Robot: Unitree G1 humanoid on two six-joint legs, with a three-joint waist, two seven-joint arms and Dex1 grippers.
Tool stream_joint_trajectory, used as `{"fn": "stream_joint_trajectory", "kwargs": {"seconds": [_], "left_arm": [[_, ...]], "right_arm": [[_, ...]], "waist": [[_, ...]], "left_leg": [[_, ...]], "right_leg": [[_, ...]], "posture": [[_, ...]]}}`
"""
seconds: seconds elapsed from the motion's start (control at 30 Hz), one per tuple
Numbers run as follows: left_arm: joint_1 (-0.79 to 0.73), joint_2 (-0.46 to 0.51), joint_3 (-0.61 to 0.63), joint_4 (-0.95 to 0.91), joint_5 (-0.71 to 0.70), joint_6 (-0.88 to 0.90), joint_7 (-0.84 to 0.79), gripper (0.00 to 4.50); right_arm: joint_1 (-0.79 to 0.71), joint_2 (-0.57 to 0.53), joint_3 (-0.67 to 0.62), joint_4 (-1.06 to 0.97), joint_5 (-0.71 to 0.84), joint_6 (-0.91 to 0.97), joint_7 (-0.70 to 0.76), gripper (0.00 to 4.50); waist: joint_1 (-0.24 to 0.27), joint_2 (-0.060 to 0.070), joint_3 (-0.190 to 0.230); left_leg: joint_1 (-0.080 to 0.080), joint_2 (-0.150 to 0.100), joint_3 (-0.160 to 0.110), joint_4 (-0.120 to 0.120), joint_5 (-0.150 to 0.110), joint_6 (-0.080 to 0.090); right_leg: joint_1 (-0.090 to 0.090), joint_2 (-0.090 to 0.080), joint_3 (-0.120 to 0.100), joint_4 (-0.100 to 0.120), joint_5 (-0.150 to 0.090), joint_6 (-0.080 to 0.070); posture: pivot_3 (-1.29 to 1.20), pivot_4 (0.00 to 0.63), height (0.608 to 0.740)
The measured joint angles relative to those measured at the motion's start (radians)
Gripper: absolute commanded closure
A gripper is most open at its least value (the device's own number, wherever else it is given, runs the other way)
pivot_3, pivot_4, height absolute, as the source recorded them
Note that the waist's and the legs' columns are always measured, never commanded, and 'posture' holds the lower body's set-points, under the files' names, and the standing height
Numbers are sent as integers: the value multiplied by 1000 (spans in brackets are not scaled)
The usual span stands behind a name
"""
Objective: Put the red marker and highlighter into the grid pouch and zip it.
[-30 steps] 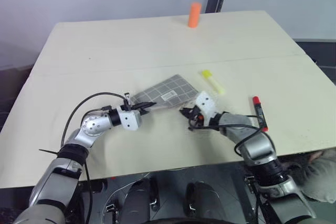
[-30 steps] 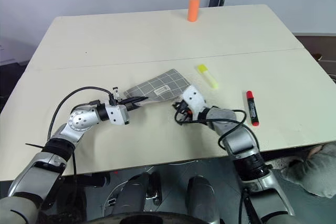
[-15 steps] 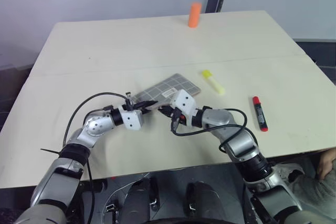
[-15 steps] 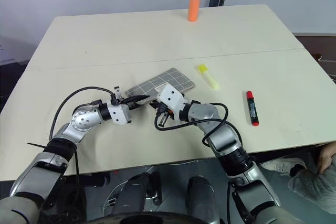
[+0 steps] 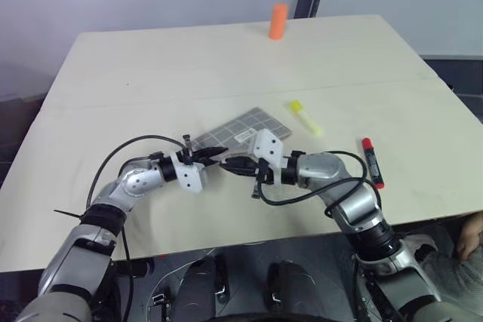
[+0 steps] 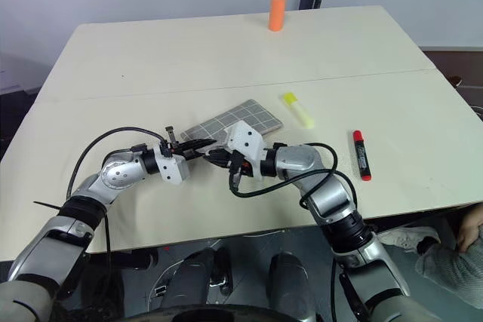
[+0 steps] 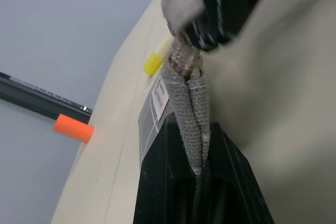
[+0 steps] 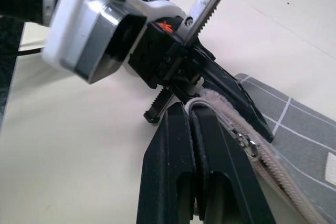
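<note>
Gripping: left gripper [image 5: 216,153] pinches grid pouch [image 5: 245,130] corner, anchoring it.
Right gripper [image 5: 229,164]: fingers pressed together beside that corner, likely on the zip.

The grid pouch [image 5: 245,130], grey fabric with white lines and a small white label, lies tilted on the surface, its near corner lifted where both sets of fingers meet it. The left gripper [image 5: 213,154] is clamped on that corner's zip-edge seam, and the right gripper [image 5: 229,164] is pressed closed right beside it at the end of the zip. The highlighter [image 5: 306,118], pale yellow with a brighter cap, lies just beyond the pouch's far end. The red marker [image 5: 373,162], dark-barrelled and red-capped, lies well apart toward the right edge.
</note>
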Motion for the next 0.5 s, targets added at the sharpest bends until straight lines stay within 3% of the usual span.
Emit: {"fn": "stream_joint_trajectory", "kwargs": {"seconds": [0.37,0.47,0.5], "left_arm": [[-1,-10,0,-12,-7,17,-9,4500],[-1,-11,0,-16,-12,22,-10,4500],[0,-12,0,-17,-16,22,-10,4500]], "right_arm": [[2,-9,23,-5,7,31,25,4434],[19,-37,22,-22,10,46,31,3567],[33,-53,17,-28,11,47,32,3072]], "waist": [[4,0,0],[6,0,0],[7,0,0]], "left_leg": [[0,-1,0,-6,0,0],[0,-1,0,-6,0,0],[0,-1,1,-7,0,0]], "right_leg": [[1,0,-1,-9,1,-1],[2,0,-2,-10,1,-1],[2,0,-2,-11,1,-1]], "posture": [[0,150,740],[0,150,740],[0,150,740]]}}
